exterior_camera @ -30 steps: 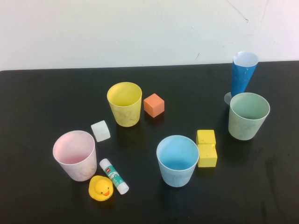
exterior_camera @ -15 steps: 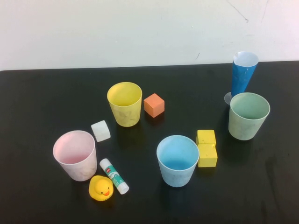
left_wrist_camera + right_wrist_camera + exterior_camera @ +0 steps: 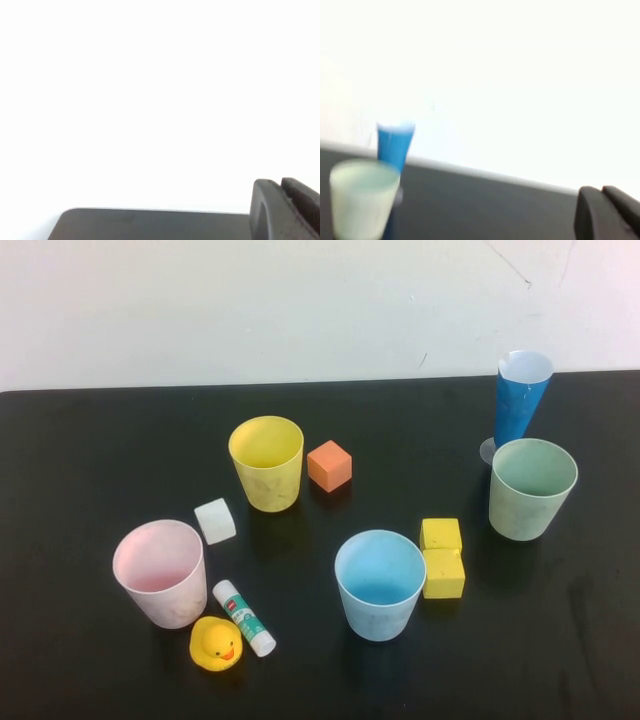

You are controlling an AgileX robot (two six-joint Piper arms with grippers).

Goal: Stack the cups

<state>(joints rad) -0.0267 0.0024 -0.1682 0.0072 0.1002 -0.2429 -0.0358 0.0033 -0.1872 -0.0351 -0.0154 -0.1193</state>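
Four cups stand upright and apart on the black table (image 3: 90, 450). The yellow cup (image 3: 267, 463) is at the middle left, the pink cup (image 3: 161, 572) at the front left, the light blue cup (image 3: 380, 583) at the front middle, and the pale green cup (image 3: 531, 488) at the right. The green cup also shows in the right wrist view (image 3: 362, 200). Neither arm shows in the high view. My left gripper (image 3: 280, 183) is shut and empty, off the table's edge. My right gripper (image 3: 601, 190) is shut and empty, apart from the green cup.
A dark-blue cone (image 3: 520, 400) on a clear base stands just behind the green cup. An orange cube (image 3: 329, 465), a white cube (image 3: 215, 520), two yellow blocks (image 3: 441, 557), a glue stick (image 3: 244, 617) and a yellow duck (image 3: 216, 643) lie among the cups.
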